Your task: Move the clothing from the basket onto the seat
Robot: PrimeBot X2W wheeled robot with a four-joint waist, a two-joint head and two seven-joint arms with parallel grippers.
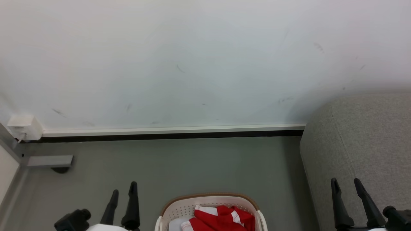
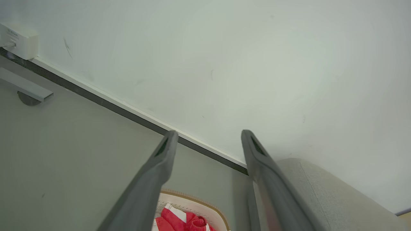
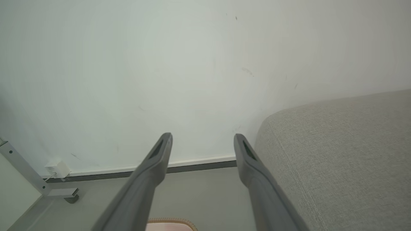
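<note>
Red clothing with white stripes lies bunched in the off-white basket with a brown rim, at the bottom middle of the head view. The left wrist view catches the clothing and the basket's rim between its fingers. The grey woven seat stands to the right of the basket, also seen as the seat and the seat. My left gripper hovers open left of the basket, holding nothing. My right gripper is open in front of the seat, also holding nothing.
A pale wall with a white and black skirting strip runs across the back. A white socket box and a grey metal foot sit at the far left. Grey floor lies between the wall and the basket.
</note>
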